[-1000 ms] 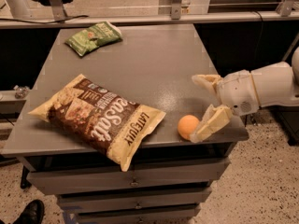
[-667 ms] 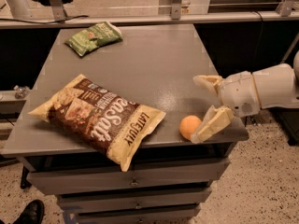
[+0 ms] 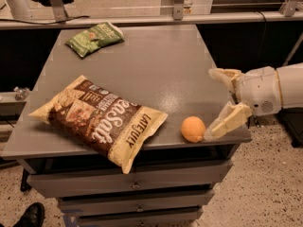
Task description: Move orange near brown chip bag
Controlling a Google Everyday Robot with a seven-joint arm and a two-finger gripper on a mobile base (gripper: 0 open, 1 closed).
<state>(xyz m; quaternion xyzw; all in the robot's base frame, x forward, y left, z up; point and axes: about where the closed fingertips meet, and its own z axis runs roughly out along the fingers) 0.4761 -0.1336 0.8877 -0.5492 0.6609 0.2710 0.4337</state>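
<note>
One finger (image 3: 229, 121) of the spread-apart claw (image 3: 211, 103) sits just beside the orange (image 3: 193, 129), the brown chip bag (image 3: 99, 119) lying beyond it.

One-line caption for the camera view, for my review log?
Gripper, fingers open, at a corner of the gray table beside the orange; brown chip bag lies on the orange's other side.

Table (image 3: 161, 65): orange (image 3: 193, 129), chip bag (image 3: 99, 119), snack (image 3: 94, 38); gripper (image 3: 211, 103) beside.

Pale yellow two-finger tool (image 3: 211, 103) on a rounded white wrist (image 3: 260, 91), beside the table (image 3: 156, 70) edge.
</note>
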